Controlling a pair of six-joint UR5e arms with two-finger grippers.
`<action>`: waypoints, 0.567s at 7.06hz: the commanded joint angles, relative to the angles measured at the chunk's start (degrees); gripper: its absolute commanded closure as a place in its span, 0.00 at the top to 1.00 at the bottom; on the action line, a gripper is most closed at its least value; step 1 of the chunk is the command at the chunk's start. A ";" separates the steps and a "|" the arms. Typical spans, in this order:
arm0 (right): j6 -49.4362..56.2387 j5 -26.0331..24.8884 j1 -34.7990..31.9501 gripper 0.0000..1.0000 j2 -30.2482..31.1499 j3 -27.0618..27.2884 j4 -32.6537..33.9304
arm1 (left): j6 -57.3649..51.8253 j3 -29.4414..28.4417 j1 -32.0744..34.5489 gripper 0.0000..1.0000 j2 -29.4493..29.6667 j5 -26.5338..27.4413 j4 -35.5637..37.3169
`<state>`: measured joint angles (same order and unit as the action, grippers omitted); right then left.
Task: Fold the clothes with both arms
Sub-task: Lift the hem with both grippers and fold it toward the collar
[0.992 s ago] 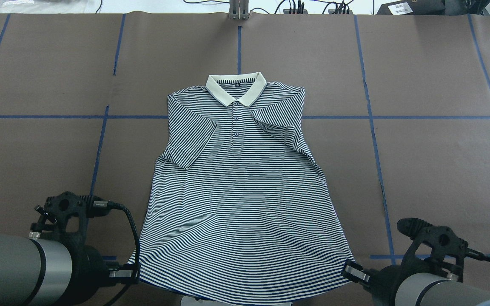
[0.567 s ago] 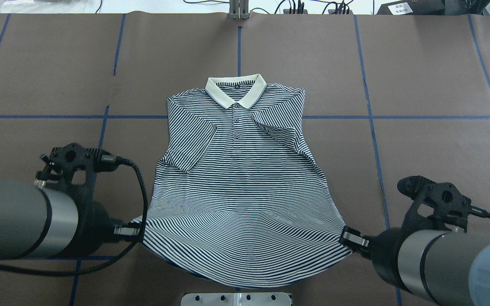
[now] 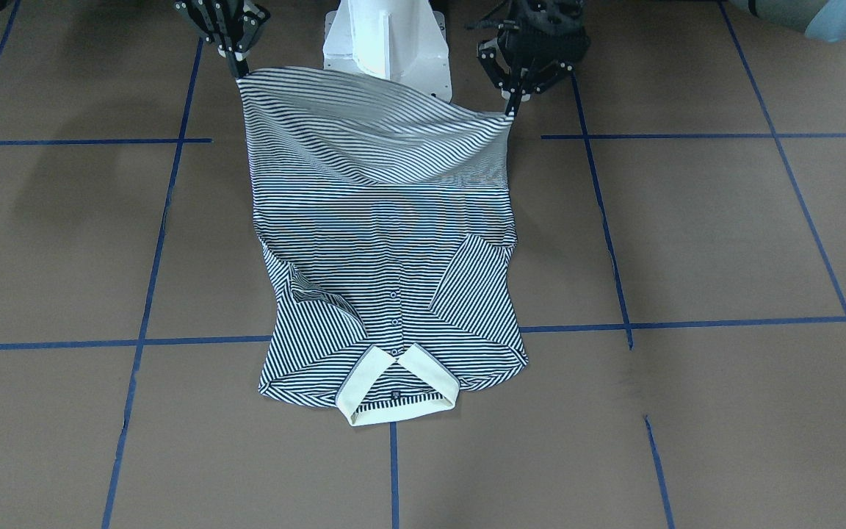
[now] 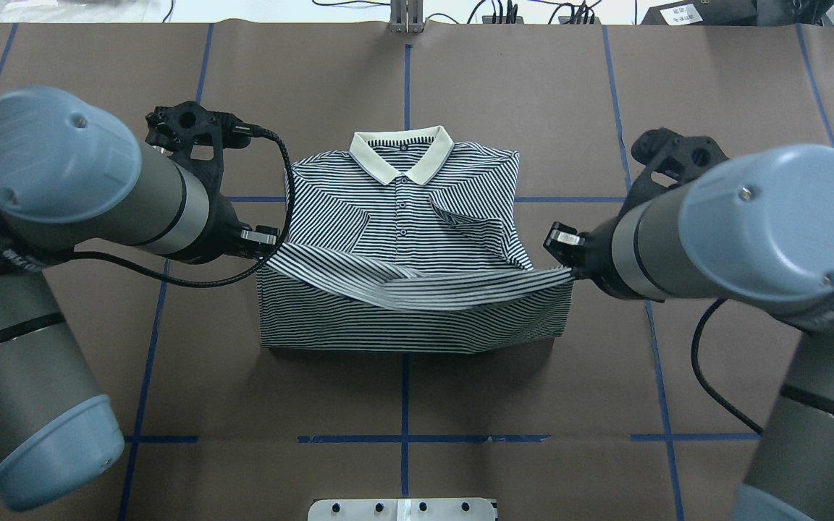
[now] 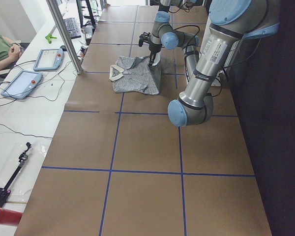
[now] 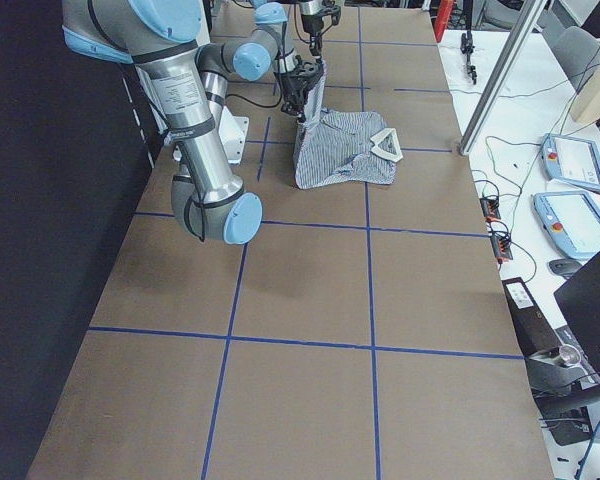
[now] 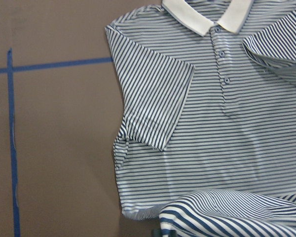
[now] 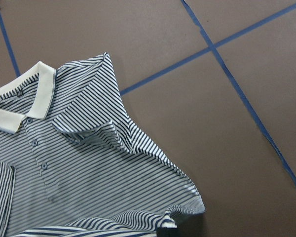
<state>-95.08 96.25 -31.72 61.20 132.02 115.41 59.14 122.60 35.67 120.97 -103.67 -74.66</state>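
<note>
A: Where is the polo shirt [image 4: 402, 217] now?

B: Its upper half lies flat on the brown worktop [image 4: 533, 108], with the cream collar [image 4: 402, 155] pointing away from our base and both sleeves turned in over the chest. We hold the hem [image 4: 417, 289] in the air above the lower chest, so the body doubles over along a fold [image 4: 410, 340] on the side nearer to us.

A: And our hands?

B: Our left hand [image 3: 511, 105] is clamped on its corner of the hem. Our right hand [image 3: 237, 67] is clamped on the other corner. The front-facing view shows each pair of fingers pinched on the striped edge.

A: How do we do this step well?

B: The hem sags in the middle, so we judge it needs a little more pull between the hands. We should carry both corners forward at one height and one pace, so that the edge comes down square to the shoulders and just short of the collar. The sleeve on our right [image 4: 475, 217] has a raised crease. If we lower the cloth gently over it, we should avoid trapping a lump. We should open the hands only once the hem rests on the cloth.

A: Is there any container to mind?

B: We see none in these views. The shirt lies straight on the worktop, and nothing holds it but our hands.
</note>
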 commanded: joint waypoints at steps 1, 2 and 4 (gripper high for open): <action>2.00 2.01 -6.58 0.00 -0.90 -14.62 -13.73 | -1.57 -9.26 2.73 0.00 1.19 0.31 -7.57; 3.39 1.93 -8.00 0.00 -2.12 -21.73 -19.72 | -1.84 -13.57 3.44 0.00 2.16 0.40 -10.83; 4.28 1.93 -10.11 0.00 -6.59 -34.92 -27.48 | -3.50 -23.14 5.45 0.00 3.12 2.14 -19.95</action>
<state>-91.32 98.15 -40.32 57.10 105.35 93.20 56.73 105.48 39.81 123.29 -102.78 -88.98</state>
